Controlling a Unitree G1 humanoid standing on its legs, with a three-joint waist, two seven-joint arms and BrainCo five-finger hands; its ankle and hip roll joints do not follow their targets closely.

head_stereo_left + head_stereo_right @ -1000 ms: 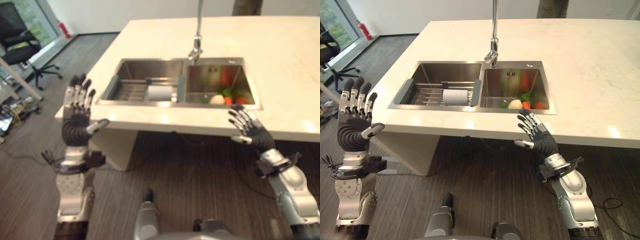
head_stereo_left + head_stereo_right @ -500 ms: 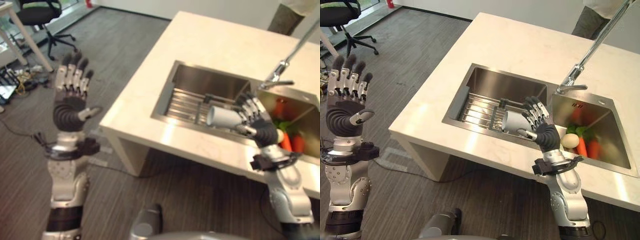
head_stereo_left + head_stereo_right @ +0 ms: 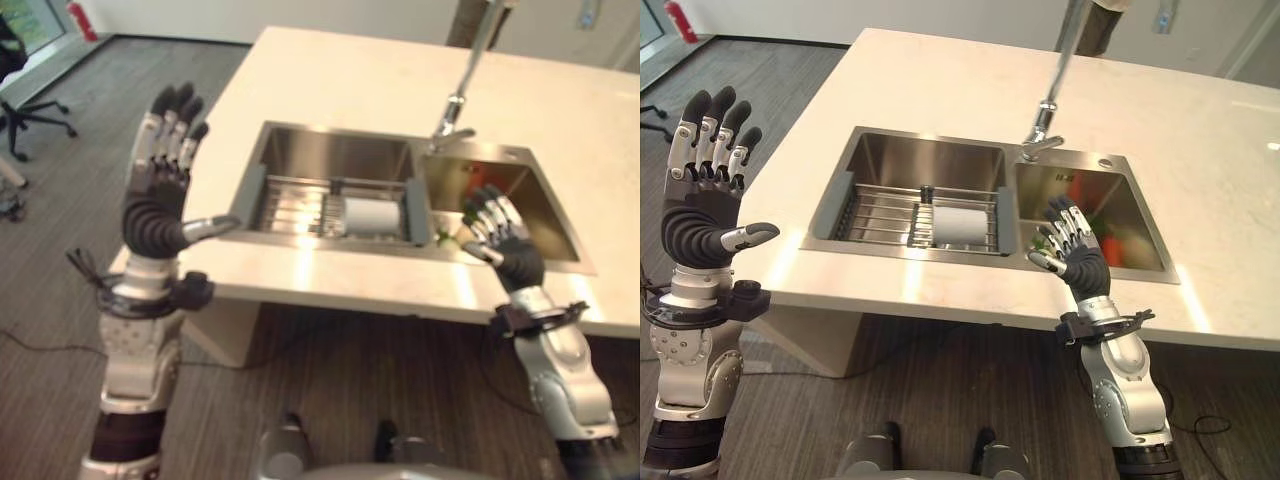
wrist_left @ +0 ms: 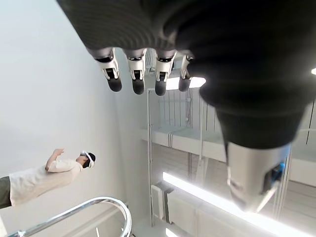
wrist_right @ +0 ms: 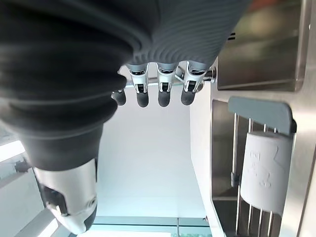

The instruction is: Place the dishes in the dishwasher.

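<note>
Right eye view: a white cup [image 3: 962, 224] lies on its side on the wire rack [image 3: 885, 213] in the left basin of the sink [image 3: 845, 170].
Right hand [image 3: 1072, 245]: raised at the counter's [image 3: 1260, 140] front edge before the right basin, fingers spread, holding nothing.
Left hand [image 3: 702, 195]: lifted well clear of the counter, fingers straight, empty.
Right basin: vegetables [image 3: 1110, 245], partly hidden.
Progress: barely begun, by appearances; cup not yet grasped, no dishwasher visible.

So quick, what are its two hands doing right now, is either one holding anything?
Left hand: open, raised beside the counter, holding nothing.
Right hand: open, over the front edge of the sink, holding nothing.
</note>
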